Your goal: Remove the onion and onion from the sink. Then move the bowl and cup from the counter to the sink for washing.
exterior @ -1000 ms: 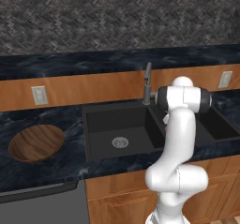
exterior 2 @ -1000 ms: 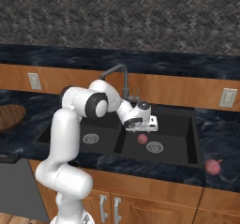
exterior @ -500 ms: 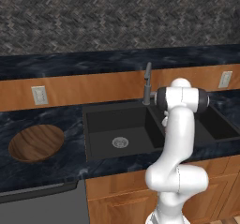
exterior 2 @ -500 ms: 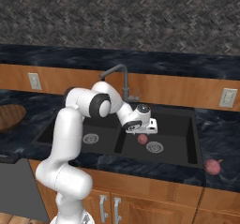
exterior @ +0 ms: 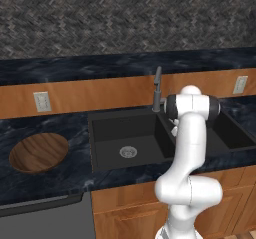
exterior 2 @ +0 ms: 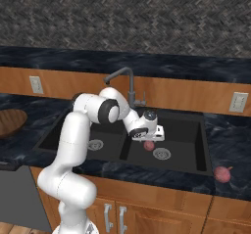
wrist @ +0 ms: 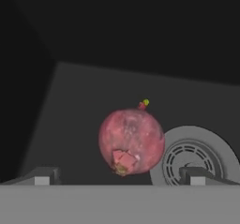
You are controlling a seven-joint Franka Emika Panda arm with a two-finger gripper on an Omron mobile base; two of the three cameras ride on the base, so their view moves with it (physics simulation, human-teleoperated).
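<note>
Left base view: the bowl [exterior: 39, 152] sits on the worktop [exterior: 55, 183] at 9 o'clock of the sink [exterior: 100, 128]. The left basin holds nothing but its drain [exterior: 128, 152]. The arm blocks the right basin, and the faucet [exterior: 157, 88] stands at the sink's back rim.

Right base view: the jaws [exterior 2: 148, 136] hang low in the right basin, directly above an onion [exterior 2: 149, 146] that lies on the basin floor just beside the right drain [exterior 2: 161, 153], at its 10 o'clock. A second onion [exterior 2: 223, 174] already rests on the worktop at 4 o'clock of the sink.

Hand view: the jaws stand fully apart, one tip at each lower corner, with the onion centred between them and ahead, not yet enclosed. The onion is near-round with no marked long axis; its stem tip points to 1 o'clock and a torn patch faces 6 o'clock. The drain touches its 4 o'clock side. Judgement: a straight advance brings the jaws round it.
</note>
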